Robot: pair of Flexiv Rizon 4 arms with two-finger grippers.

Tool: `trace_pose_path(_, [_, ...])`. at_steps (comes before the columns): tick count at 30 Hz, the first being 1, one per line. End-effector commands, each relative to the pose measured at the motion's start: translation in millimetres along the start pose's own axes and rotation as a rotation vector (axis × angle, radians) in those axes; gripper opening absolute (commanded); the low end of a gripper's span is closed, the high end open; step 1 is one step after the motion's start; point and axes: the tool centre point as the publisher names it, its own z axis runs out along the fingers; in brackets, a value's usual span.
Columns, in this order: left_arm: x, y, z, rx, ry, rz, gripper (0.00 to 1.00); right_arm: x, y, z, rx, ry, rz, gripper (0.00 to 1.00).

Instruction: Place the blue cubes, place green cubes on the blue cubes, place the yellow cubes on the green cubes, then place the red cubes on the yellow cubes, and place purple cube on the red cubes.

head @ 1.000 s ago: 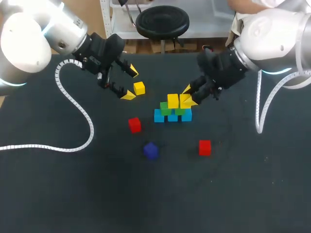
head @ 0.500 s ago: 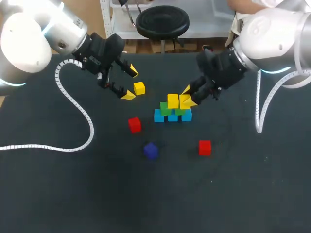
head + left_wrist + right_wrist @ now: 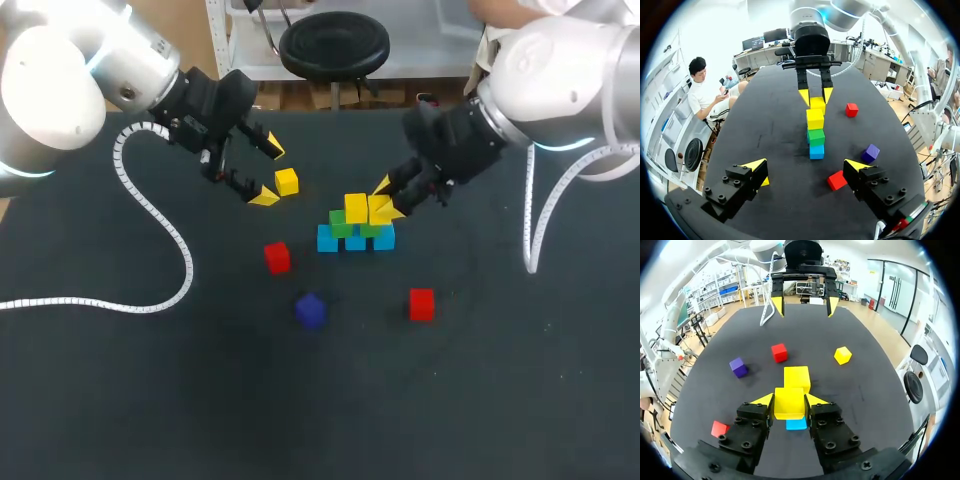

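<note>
right gripper (image 3: 790, 401): fingers drawn in on the held yellow cube (image 3: 789, 402), with one yellow tip against each side face. the gap is narrow, just the width of the cube. the arm comes in from the right and reaches the right end of the stack.

the held yellow cube sits in the top tier, resting on the green cubes (image 3: 340, 224). it touches the second yellow cube (image 3: 355, 207) beside it. there are two green cubes under the yellows and a row of three blue cubes (image 3: 355, 241) at the bottom, all on the black table (image 3: 150, 400). from the left wrist view the stack shows end-on as blue, green, yellow, with the right gripper's tips at the far yellow.

left gripper (image 3: 268, 173): fingers spread wide, with nothing between them. it hangs over the table on the left, apart from the stack. the loose yellow cube (image 3: 287, 181) lies just beside one fingertip. in the left wrist view only a corner of it shows behind that finger.

outward on the table:
- left red cube (image 3: 277, 257): near the stack's left end, not touching it.
- right red cube (image 3: 421, 303): further off, on the right.
- purple cube (image 3: 311, 310): between the two reds, on the near side.

each of the three lies alone on the cloth.
</note>
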Motion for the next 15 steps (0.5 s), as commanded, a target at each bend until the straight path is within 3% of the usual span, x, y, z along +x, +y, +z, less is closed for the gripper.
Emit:
trace_pose_path(1, [0.3,0.6,-0.1,0.001,0.000,0.001,1.00,-0.1,-2.7,0.6,-0.003,0.000,-0.001,0.00])
trace_pose_path(15, [0.3,0.6,-0.1,0.001,0.000,0.001,1.00,-1.7,-4.7,2.7,-0.013,0.003,-0.009,0.00])
